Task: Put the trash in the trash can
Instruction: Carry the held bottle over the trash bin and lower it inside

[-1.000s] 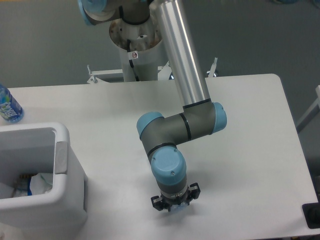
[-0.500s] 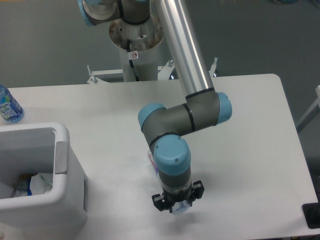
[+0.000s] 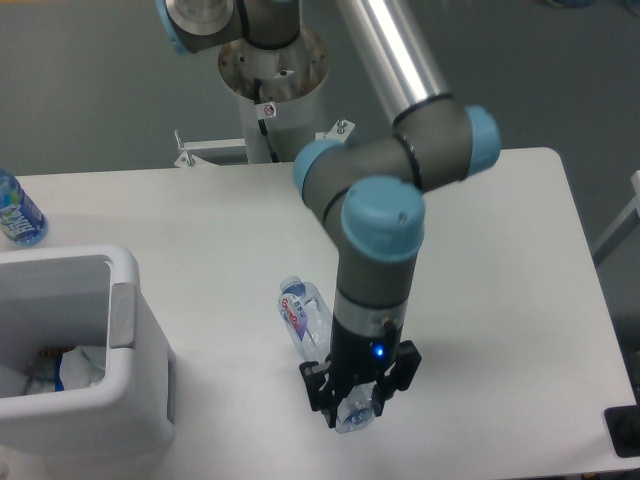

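The trash, a clear plastic bottle [image 3: 306, 318] with a white, red and blue label, slants from its cap at the upper left down to its base at the lower right, near the table's front edge. My gripper [image 3: 355, 403] points down and is shut on the bottle's base end. Whether the bottle still touches the table I cannot tell. The trash can [image 3: 125, 318], a big white bin with a grey strip on its rim, stands at the front left, well apart from the gripper. A wrinkly white plastic piece [image 3: 82, 366] lies inside it.
A blue-tinted bottle with a blue label [image 3: 17, 213] stands at the table's far left edge, behind the bin. The robot's base column [image 3: 270, 90] rises behind the table's back edge. A dark object [image 3: 625, 432] sits at the front right corner.
The wrist has risen and turned, so the gripper now hangs straight down. The bottle, hidden under the arm a second ago, now shows with its base between the fingers.
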Controlling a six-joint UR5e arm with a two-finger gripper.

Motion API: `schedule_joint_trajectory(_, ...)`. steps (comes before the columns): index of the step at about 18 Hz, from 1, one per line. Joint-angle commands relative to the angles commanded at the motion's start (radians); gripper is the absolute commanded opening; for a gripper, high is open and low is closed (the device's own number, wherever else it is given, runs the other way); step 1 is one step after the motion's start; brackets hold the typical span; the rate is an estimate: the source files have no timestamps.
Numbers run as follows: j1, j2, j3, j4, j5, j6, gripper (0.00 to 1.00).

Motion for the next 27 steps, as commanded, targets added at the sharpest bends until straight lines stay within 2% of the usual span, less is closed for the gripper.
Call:
schedule_joint_trajectory(2,0.003,0.032,0.008,0.015,-0.003,0.0,0.56)
schedule_joint_trajectory(7,-0.011,0.072,0.022,0.109,-0.069,-0.08,0.56)
schedule_joint_trajectory(12,-0.06,0.126,0.031,0.139,-0.098,-0.094,0.56)
schedule_joint_trajectory(16,-0.136,0.126,0.04,0.222,-0.098,-0.094,0.56)
schedule_joint_trajectory(19,-0.17,0.12,0.063,0.233,-0.098,-0.094,0.56)
schedule_joint_trajectory(27,-0.277,0.103,0.064,0.258,-0.097,-0.087,0.56)
